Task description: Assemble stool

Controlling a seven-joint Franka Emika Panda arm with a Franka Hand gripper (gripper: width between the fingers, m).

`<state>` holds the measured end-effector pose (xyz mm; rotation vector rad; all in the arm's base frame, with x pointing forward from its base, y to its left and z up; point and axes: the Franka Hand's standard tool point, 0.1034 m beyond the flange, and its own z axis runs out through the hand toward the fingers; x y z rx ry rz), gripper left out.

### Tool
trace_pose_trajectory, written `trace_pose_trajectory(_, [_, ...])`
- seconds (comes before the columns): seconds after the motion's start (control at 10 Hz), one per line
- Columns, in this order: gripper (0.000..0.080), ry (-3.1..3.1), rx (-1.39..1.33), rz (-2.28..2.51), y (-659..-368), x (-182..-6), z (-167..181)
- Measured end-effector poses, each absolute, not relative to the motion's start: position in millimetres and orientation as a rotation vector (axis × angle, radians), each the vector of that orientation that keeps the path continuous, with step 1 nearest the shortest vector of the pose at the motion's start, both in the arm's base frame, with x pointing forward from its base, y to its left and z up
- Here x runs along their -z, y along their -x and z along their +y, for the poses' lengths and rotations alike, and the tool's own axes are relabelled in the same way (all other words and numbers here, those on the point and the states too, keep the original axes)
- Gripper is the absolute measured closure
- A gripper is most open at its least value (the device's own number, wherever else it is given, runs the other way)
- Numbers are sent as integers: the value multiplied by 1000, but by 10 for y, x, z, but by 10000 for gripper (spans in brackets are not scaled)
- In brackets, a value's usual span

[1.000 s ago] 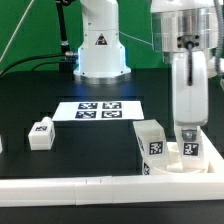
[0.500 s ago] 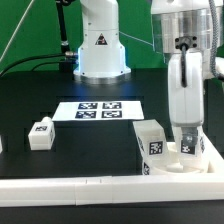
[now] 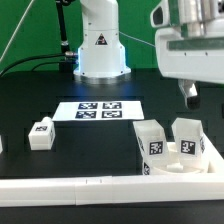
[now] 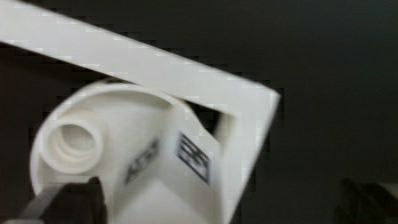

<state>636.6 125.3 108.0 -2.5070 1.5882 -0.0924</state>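
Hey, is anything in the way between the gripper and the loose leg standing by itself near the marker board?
Yes. The gripper hangs above the seat, and a tagged leg on the seat and the flat marker board lie between it and the loose leg.

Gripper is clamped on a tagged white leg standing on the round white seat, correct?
No. In the exterior view the two-finger gripper hangs open above the blocky white tagged leg, apart from it; the leg does stand on the round seat.
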Motion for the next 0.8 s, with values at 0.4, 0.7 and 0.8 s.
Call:
trace_pose_trajectory(0.4, [150, 2817, 165, 986, -6451, -1097, 1180])
trace_pose_trajectory(0.7, [150, 2950, 187, 573, -6439, -1063, 1250])
trace_pose_trajectory(0.8, [150, 2973, 194, 476, -6443, -1059, 1224])
